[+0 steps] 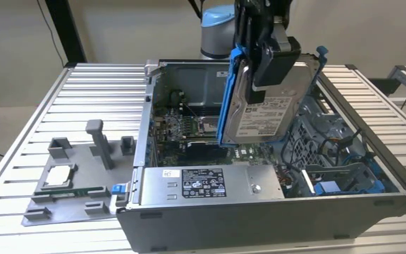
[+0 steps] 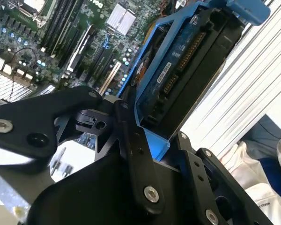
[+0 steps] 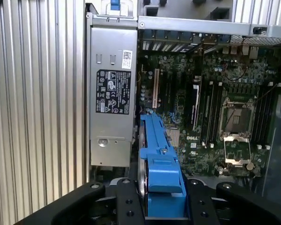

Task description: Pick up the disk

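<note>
The disk [image 1: 263, 119] is a silver-grey hard drive with a white label in a blue bracket. It hangs upright above the open computer case [image 1: 259, 222], clear of the boards below. My gripper [image 1: 259, 87] comes down from above and is shut on its upper part, one black finger lying across the labelled face. In the second wrist view the disk [image 2: 178, 70] shows its connector edge, clamped by the black fingers [image 2: 131, 140]. In the first wrist view the disk's blue bracket [image 3: 160, 159] sits between the jaws of the gripper [image 3: 161, 208], over the motherboard.
Inside the case lie the motherboard [image 1: 188, 127], a long grey power supply box [image 1: 210, 185] and blue drive bays [image 1: 337, 185]. On the exterior view's left a grey fixture plate [image 1: 83, 209] holds a small square chip [image 1: 58, 174] and upright posts. The slatted metal table [image 1: 90, 95] surrounds everything.
</note>
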